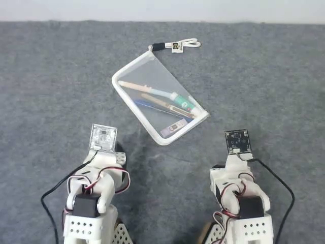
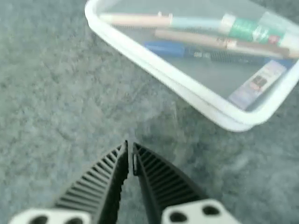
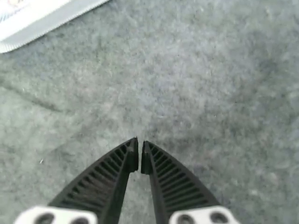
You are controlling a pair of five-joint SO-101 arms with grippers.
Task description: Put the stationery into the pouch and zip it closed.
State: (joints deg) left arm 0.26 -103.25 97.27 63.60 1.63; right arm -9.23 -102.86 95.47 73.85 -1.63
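Observation:
A clear white-edged pouch (image 1: 158, 97) lies slanted in the middle of the grey carpet, with pens (image 1: 162, 101) and an eraser (image 1: 173, 127) inside it. Its white wrist strap (image 1: 179, 45) trails off the far corner. In the left wrist view the pouch (image 2: 205, 88) sits just beyond my left gripper (image 2: 130, 148), which is shut and holds nothing. My right gripper (image 3: 140, 143) is shut over bare carpet, with a corner of the pouch (image 3: 37, 18) off to one side. Both arms (image 1: 99, 173) (image 1: 236, 178) rest near the front edge, a short way from the pouch.
Grey carpet (image 1: 264, 91) covers the whole work surface, with open room on both sides of the pouch. A pale wall strip (image 1: 162, 10) runs along the far edge. Cables (image 1: 51, 198) trail from the wrist cameras.

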